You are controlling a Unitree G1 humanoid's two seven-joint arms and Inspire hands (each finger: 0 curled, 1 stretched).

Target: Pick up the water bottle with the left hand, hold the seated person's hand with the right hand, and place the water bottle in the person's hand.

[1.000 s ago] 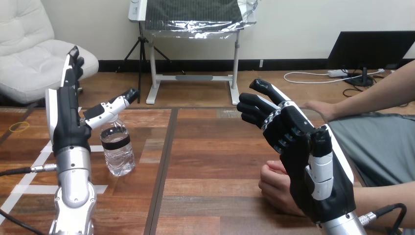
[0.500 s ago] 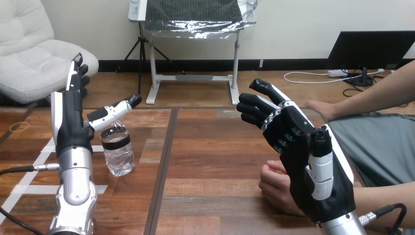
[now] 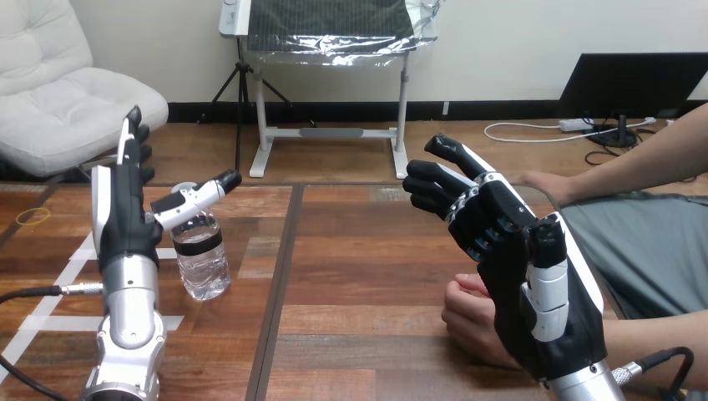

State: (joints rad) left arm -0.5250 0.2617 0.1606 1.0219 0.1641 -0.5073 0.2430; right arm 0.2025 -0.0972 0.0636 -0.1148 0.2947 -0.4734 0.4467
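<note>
Wooden table point(image 3: 351, 251) bearing an upright water bottle point(image 3: 200, 255), probably light, slick and squashy, best gripped mid-body; left hand point(image 3: 125, 217) open and empty beside it, right hand point(image 3: 518, 259) relaxed and empty well to its right.

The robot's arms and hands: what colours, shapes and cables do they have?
The left hand and the right hand are black, with white shells and black-and-white jointed fingers. Each sits on a round silver metal forearm. A thin black cable with a silver plug leaves the left wrist; another black cable leaves the right wrist.
</note>
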